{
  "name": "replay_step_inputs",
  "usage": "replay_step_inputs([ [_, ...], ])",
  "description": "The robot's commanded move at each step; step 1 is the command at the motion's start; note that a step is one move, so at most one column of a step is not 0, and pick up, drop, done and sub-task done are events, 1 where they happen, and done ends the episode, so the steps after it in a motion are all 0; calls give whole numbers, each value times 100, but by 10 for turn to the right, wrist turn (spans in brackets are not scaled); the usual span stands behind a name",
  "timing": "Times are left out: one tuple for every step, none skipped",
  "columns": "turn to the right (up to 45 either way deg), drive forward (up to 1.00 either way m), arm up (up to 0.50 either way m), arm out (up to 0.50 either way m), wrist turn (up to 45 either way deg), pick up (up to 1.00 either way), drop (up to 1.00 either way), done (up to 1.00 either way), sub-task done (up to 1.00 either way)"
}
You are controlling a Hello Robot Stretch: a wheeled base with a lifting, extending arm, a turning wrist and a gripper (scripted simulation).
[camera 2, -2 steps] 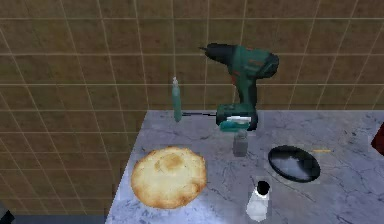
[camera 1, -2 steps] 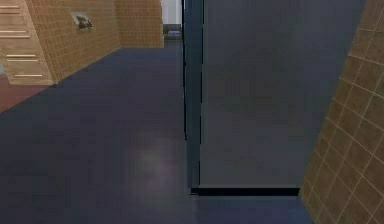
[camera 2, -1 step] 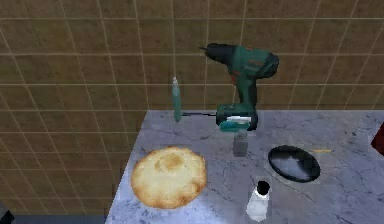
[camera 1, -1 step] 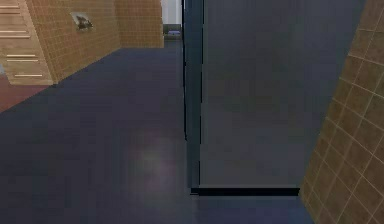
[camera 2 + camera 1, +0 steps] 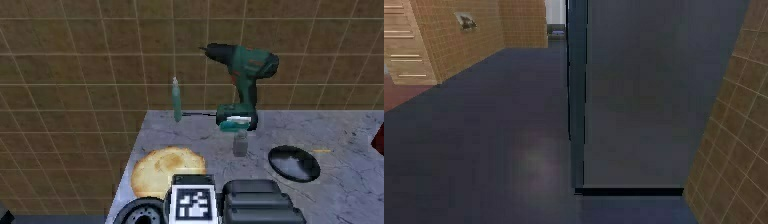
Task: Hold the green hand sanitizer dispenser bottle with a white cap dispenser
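Whether the jaws grasp anything cannot be told: only part of the gripper is seen, as a dark rounded body at the bottom edge of the arm side view, right of a white square with black marks, and its fingers cannot be made out.

A green bottle is seen standing upright left of centre in the upper half of that view, at the back of a grey speckled table, close against a brown tiled wall. It is very slim, teal-green along its length, and is topped by a narrow, paler tip; finer detail of the cap cannot be made out.

Just right of it, a green and black drill is stood on its base. A small grey item is placed just below the drill. A round tan disc lies at lower left of the tabletop, and a black dish at lower right.

In the forward view, a dark blue floor is shown, with a dark panel at centre right and wooden drawers at upper left.
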Motion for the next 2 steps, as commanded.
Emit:
replay_step_inputs([
  [0, 0, 0, 46, 0, 0, 0, 0, 0],
  [0, 0, 0, 0, 450, 0, 0, 0, 0],
])
